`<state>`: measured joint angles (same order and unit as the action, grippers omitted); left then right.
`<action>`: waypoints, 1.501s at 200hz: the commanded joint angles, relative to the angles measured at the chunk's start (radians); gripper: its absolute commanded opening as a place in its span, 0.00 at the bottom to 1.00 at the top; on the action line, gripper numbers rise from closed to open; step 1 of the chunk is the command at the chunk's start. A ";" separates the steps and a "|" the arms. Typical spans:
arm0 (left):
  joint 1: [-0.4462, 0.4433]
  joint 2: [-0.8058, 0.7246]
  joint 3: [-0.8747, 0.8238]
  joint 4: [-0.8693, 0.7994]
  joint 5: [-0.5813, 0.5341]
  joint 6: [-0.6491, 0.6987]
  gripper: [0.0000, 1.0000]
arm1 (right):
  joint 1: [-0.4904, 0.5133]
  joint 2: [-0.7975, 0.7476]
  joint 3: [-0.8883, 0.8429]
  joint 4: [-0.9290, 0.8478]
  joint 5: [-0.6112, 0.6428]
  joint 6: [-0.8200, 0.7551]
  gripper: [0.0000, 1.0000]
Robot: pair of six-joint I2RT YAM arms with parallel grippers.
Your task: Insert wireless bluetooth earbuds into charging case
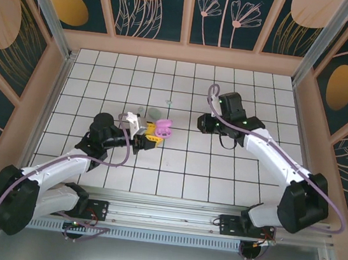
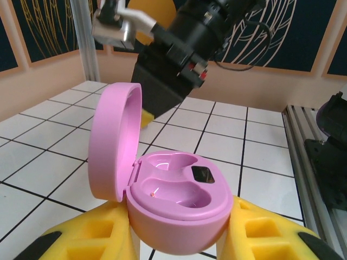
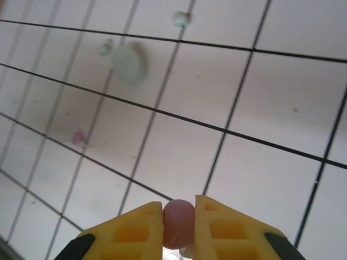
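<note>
The left gripper [image 2: 181,241] is clenched on the pink case [image 2: 179,208], with 1 yellow finger against each side of its base. It holds the case over the table [image 1: 220,168] near the middle. The case is open. Its lid [image 2: 111,141] stands upright on the left, and its 2 wells are bare, with a dark patch on the flat face to their right.

The right gripper [image 3: 179,212] is pinched on the held bud [image 3: 179,227], a pink one caught between its fingertips and clear of the tiles. In the top view this gripper sits to the right of the pink case, near it but apart. In the left wrist view the right arm's black wrist hangs just behind the lid, which covers part of it.

Other things lie on the tiles beyond. The mint case [image 3: 129,62] is blurred, so I cannot tell if it is open or closed. There are 2 mint buds, 1 [image 3: 104,49] just beside that case and 1 [image 3: 180,19] farther off. The loose pink bud [image 3: 79,136] lies alone, well apart from the mint case. In the top view the mint case lies just past the pink case, on the far side from the arm bases.
</note>
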<state>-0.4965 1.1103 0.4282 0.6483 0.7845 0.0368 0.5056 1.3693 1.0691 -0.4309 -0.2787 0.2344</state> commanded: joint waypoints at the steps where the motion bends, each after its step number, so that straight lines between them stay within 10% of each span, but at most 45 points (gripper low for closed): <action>1: -0.005 0.016 0.025 0.078 0.015 -0.044 0.12 | 0.000 -0.062 -0.019 0.055 -0.120 -0.020 0.13; 146: -0.005 0.060 0.065 0.098 0.088 -0.048 0.13 | 0.204 -0.143 0.071 0.056 -0.385 -0.158 0.11; 300: -0.005 0.035 0.064 0.136 0.105 -0.088 0.12 | 0.254 -0.055 0.124 0.008 -0.278 -0.235 0.12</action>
<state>-0.4969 1.1671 0.4702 0.7296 0.8635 -0.0364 0.7517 1.3193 1.1866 -0.3992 -0.5762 0.0345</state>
